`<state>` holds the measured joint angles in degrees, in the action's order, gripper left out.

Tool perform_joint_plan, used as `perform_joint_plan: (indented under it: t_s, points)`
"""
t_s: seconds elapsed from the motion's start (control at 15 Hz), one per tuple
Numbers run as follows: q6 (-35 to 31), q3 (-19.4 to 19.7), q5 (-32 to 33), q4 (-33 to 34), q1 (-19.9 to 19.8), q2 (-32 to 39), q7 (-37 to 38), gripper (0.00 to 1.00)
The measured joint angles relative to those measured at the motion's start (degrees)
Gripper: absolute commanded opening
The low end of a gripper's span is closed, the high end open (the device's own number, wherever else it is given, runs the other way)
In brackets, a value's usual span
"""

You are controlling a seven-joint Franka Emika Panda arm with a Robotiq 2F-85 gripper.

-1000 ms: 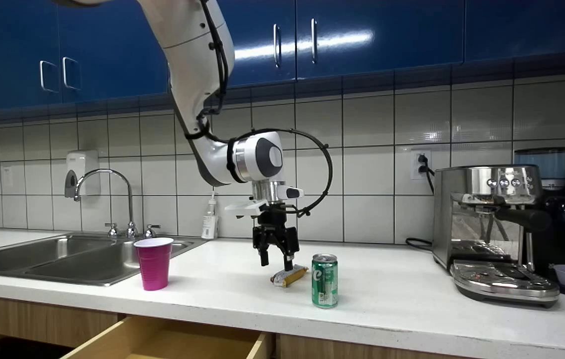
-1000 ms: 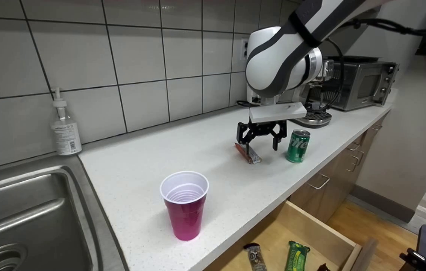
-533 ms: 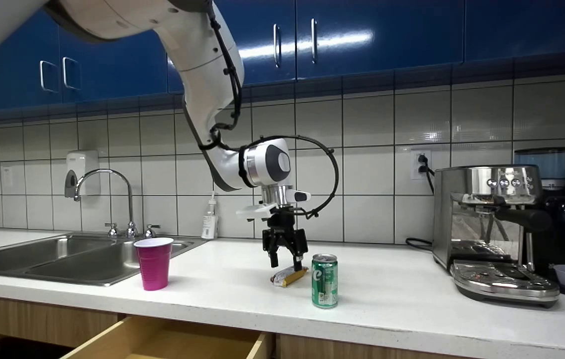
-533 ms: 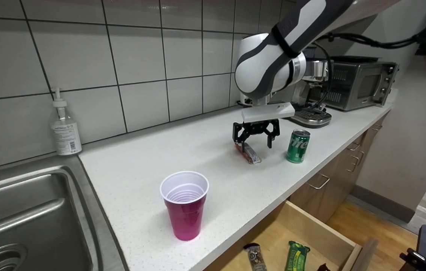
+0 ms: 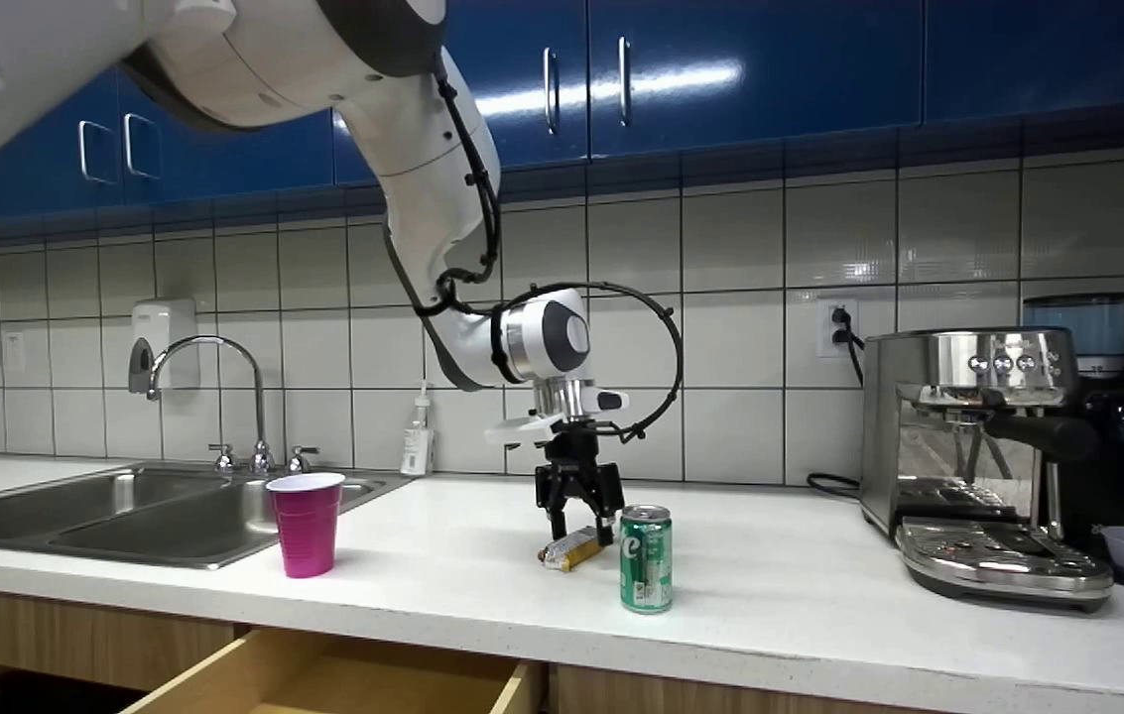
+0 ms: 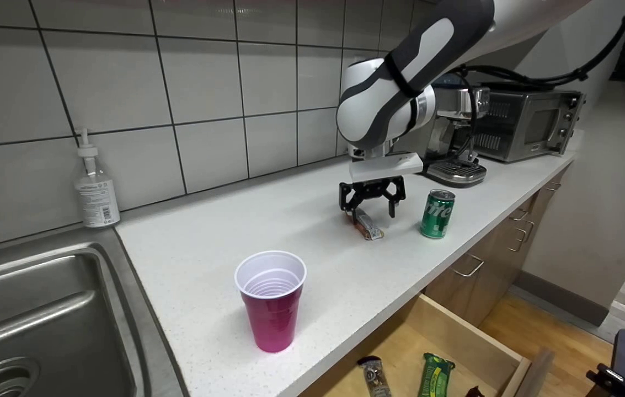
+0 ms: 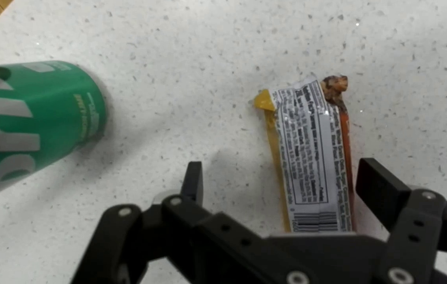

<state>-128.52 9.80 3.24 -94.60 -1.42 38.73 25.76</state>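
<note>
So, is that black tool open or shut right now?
Open. In the wrist view the tool has its fingers wide apart, with counter showing between one of them and the bar.

Your white arm (image 5: 418, 169) has dark grey panels (image 5: 556, 327). Above your black gripper (image 7: 281, 177), dotted with silver screws (image 7: 401, 275), loops a black cable (image 5: 678, 352).

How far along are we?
Seemingly done: the pale wooden drawer stands open. Under way: the open black two-finger gripper flanks the silver-and-yellow wrapped bar in the wrist view. Probably remaining: gripping and lifting it; it lies on the speckled white counter.
</note>
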Motion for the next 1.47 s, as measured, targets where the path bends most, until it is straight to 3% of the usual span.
perform_joint_plan:
  t_s: [0.13,0.53,1.47]
  points:
    - [0.7,0.0,0.0,1.3,0.0,0.9,0.0,0.66]
    - [1.3,0.0,0.0,3.9,0.0,2.6,0.0,0.18]
    - [1.2,-0.2,0.0,3.8,1.1,0.7,-0.1,0.16]
